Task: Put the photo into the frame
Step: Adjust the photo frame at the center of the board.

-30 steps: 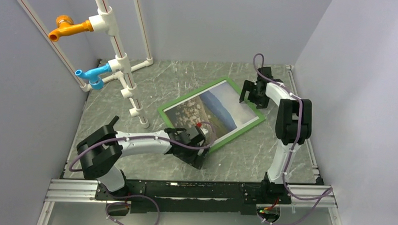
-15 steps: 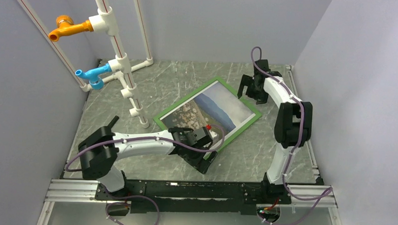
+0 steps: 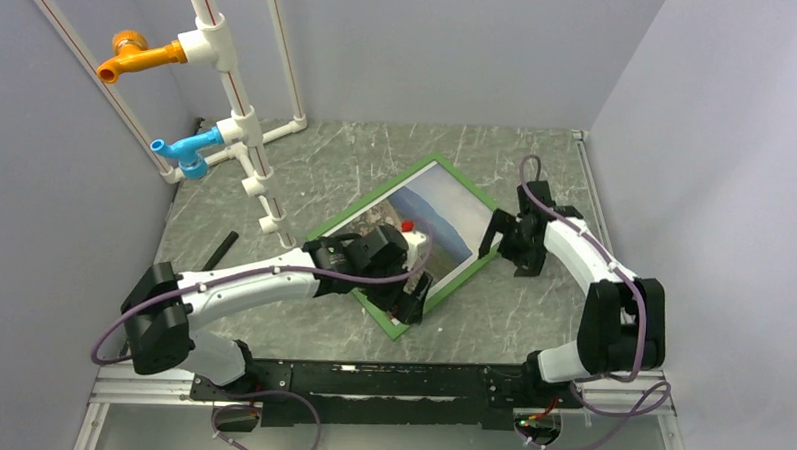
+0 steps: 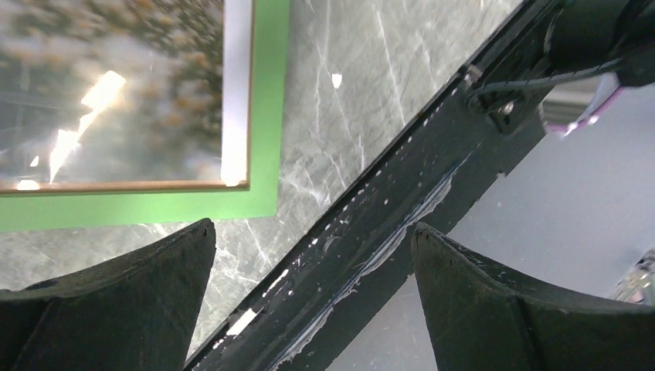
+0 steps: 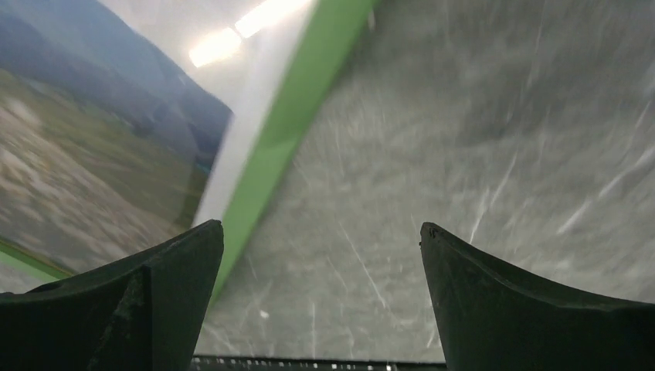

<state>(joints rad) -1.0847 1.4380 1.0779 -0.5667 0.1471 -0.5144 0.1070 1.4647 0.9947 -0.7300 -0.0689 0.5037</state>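
Note:
The frame point(image 3: 483, 194) lies flat mid-table, green face up, turned diamond-wise. The photo point(image 3: 440, 211) of meadow, hills and sky shows inside its border, under glare. My left gripper point(image 3: 415, 306) is open and empty over the frame's near corner. In the left wrist view the gripper point(image 4: 313, 226) spans bare table and the black rail, with the frame's corner point(image 4: 259, 202) and the photo's white margin point(image 4: 235, 93) just beyond. My right gripper point(image 3: 498, 241) is open and empty at the frame's right edge. In the right wrist view the gripper point(image 5: 320, 226) is over bare table, with the frame's edge point(image 5: 305, 116) and the photo point(image 5: 93, 154) to its left.
A white pipe rack point(image 3: 240, 129) with orange point(image 3: 130, 58) and blue point(image 3: 182, 149) fittings stands at the back left. A small black strip point(image 3: 220, 249) lies on the table at the left. The black base rail point(image 3: 389, 380) runs along the near edge. Grey walls close in both sides.
My left gripper has risen, over the frame's near corner. My right gripper has come from the frame's far right corner down along its right edge. The frame has turned slightly.

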